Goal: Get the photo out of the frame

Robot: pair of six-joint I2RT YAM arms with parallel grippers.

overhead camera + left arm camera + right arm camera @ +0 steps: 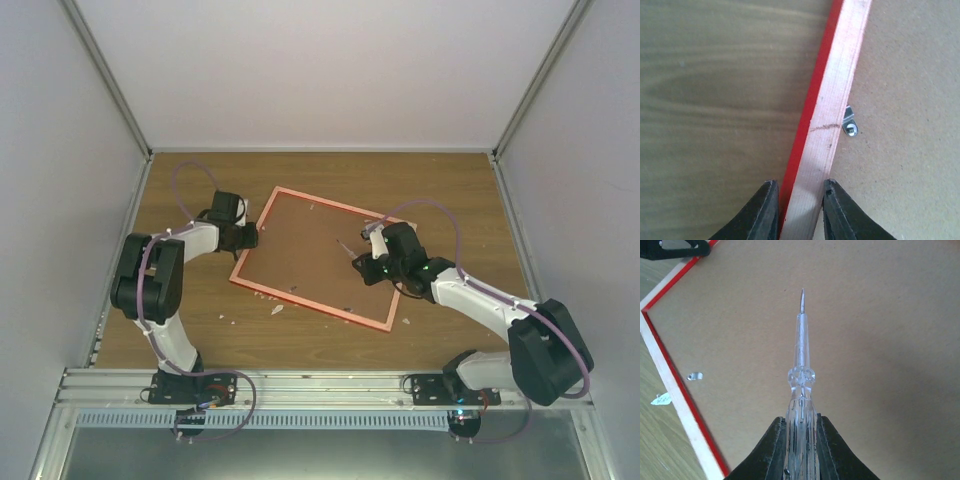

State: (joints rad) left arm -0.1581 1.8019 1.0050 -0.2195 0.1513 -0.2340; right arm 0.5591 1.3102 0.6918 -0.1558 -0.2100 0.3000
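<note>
Top external view: the frame (pixel 310 305) lies back-up and skewed on the wooden counter (pixel 450 190), with a brown backing board (pixel 310 250) filling it
Left jaws: narrowed onto the frame's left rim, one finger against each side, near a small metal clip (pixel 849 122)
Right jaws: clamped on the clear handle of a screwdriver (pixel 801 365), tip pointing across the backing board; whether it touches, I cannot tell
Scraps: white bits (pixel 278 309) on the counter beside the near rim
</note>
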